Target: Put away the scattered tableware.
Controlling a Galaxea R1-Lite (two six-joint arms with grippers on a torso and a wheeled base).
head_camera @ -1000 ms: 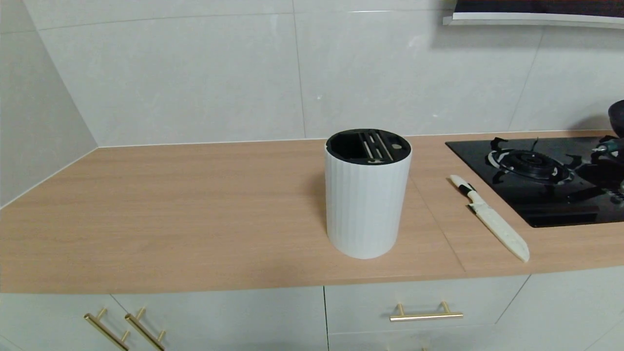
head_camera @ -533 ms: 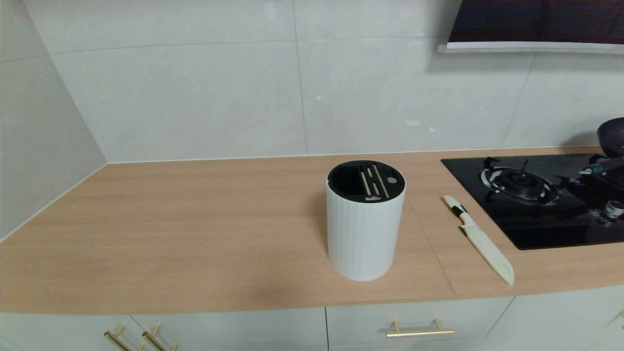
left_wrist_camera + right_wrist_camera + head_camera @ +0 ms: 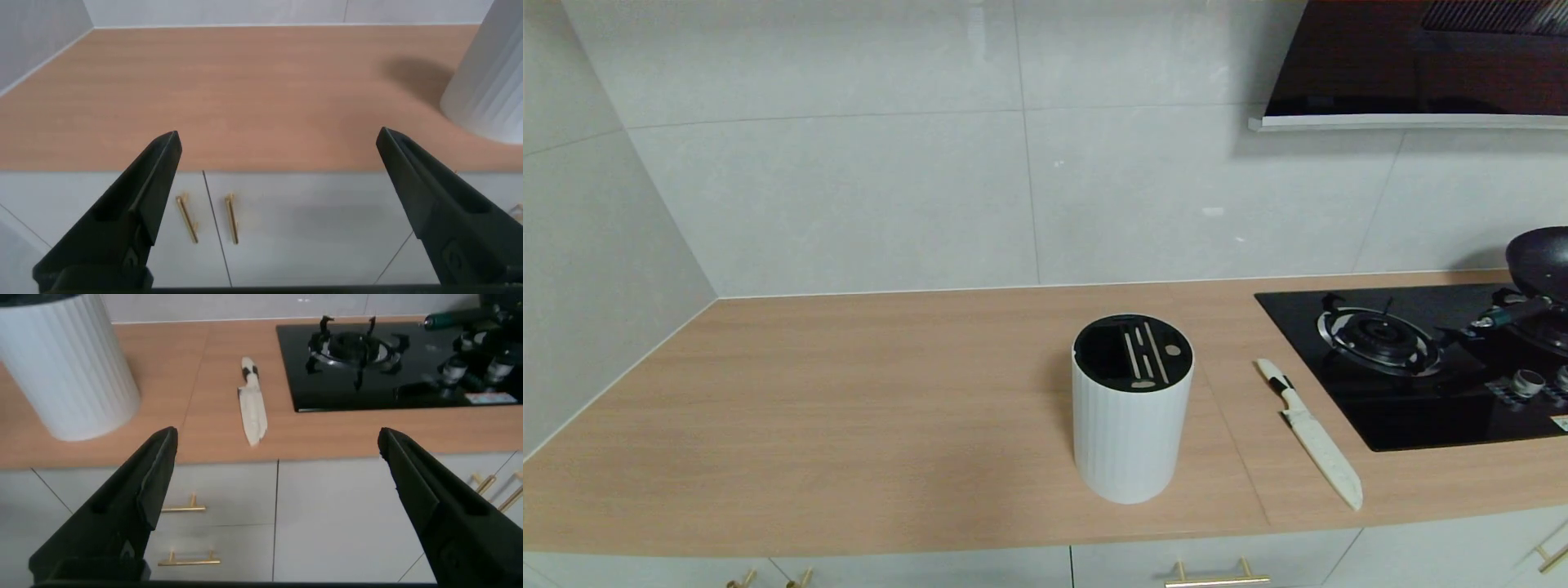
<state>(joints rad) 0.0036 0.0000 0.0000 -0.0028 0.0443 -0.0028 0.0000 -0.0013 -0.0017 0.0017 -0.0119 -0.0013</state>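
White ribbed holder upright on counter, black slotted insert on top. Knife flat on counter between holder and stove, touching neither. Left end effector and right end effector spread wide, gripping nothing.

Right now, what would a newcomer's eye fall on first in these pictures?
A white ribbed holder with a black slotted top stands upright in the middle of the wooden counter. To its right a pale knife lies flat, apart from it, between the holder and the black stove, with its blade tip toward the counter's front edge.
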